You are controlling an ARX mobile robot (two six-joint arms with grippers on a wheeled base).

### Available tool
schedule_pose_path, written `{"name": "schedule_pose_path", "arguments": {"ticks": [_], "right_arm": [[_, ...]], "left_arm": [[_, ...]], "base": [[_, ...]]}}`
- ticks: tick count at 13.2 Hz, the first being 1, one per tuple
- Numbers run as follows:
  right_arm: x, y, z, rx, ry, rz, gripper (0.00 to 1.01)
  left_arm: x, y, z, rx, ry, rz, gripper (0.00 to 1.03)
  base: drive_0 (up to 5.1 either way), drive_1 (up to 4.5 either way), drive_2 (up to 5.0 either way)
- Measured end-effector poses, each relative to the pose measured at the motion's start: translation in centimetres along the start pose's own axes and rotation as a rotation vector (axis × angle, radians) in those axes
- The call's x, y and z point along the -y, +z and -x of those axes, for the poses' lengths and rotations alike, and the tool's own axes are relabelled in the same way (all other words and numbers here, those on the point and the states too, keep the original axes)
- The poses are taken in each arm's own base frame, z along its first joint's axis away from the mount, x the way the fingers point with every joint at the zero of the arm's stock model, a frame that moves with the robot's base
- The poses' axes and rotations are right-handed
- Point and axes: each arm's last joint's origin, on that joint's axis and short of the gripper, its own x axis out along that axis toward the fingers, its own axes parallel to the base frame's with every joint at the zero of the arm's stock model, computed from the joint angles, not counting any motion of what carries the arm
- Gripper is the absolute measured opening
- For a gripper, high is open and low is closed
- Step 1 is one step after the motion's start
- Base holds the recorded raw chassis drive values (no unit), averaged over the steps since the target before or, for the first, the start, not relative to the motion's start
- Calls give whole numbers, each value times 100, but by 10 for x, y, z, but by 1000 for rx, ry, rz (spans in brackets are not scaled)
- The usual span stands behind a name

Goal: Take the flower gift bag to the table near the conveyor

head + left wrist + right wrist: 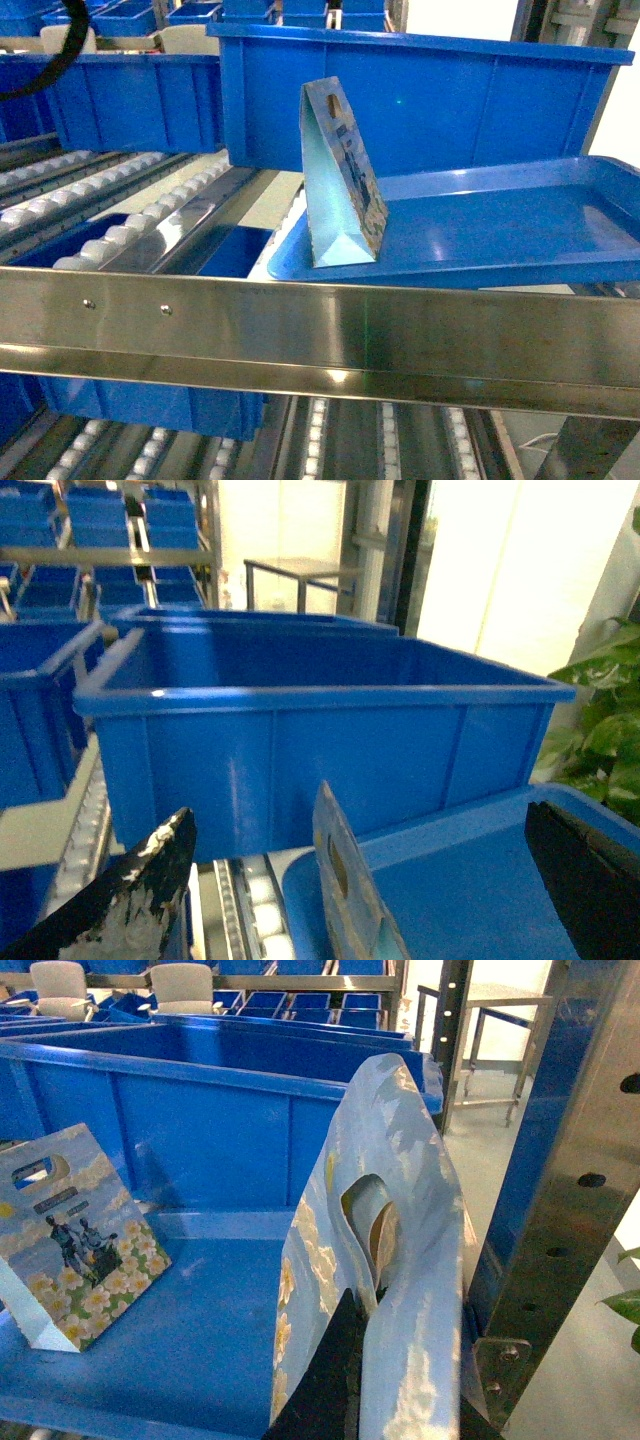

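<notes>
Light, crushable paper flower gift bag [380, 1290]; right gripper [350, 1380] clamped by cutout handle; left gripper [350, 880] apart

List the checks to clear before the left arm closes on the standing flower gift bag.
1. Left gripper open: ok.
2. Flower-printed paper gift bag upright on the shallow blue plastic tray: ok.
3. Bag's top edge between the left fingers, not yet touched: ok.
4. Deep blue plastic bin behind the bag, apart from it: ok.
5. Right gripper hold on the second flower-printed bag: ok.
6. White table in sight for placing: ok.
</notes>
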Motion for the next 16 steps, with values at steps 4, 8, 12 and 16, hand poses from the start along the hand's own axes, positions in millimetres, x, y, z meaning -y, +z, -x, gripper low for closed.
{"name": "schedule_pose_path", "arguments": {"ticks": [4, 8, 12, 16], "right_arm": [[0, 0, 0, 0, 0, 0, 2], [0, 0, 0, 0, 0, 0, 2], [0, 0, 0, 0, 0, 0, 2], [0, 0, 0, 0, 0, 0, 2]], "left_arm": [[14, -6, -42, -142, -19, 134, 98], [29, -20, -50, -231, 20, 133, 98], [26, -36, -58, -295, 77, 154, 98], [31, -41, -70, -324, 47, 175, 98]], "base": [[0, 0, 0], [0, 0, 0], [0, 0, 0], [0, 0, 0]]}}
